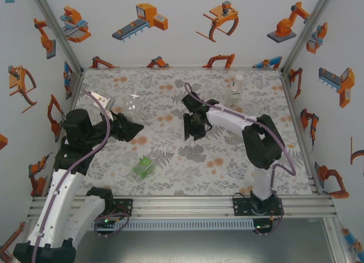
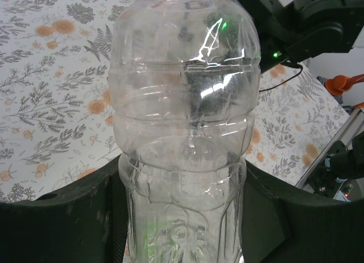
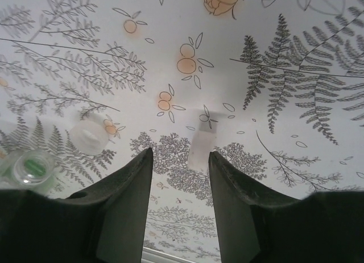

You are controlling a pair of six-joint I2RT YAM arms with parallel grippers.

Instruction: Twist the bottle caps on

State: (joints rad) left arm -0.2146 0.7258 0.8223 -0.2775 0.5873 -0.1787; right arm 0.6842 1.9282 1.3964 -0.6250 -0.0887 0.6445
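Left tool point(image 1: 129, 128) grips a clear bottle point(image 2: 185, 132); right tool point(image 3: 181, 183), open over the counter point(image 3: 318, 132), must next grasp a white cap point(image 3: 89, 135).

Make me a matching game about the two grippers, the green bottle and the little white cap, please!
Things:
1. left gripper
2. right gripper
3. green bottle
4. white cap

States:
A. lying on its side on the table
B. open and holding nothing
C. loose, under the right gripper's fingers
D. shut on a clear bottle

Right pairs: 1-D, 2-B, 3-A, 4-C.
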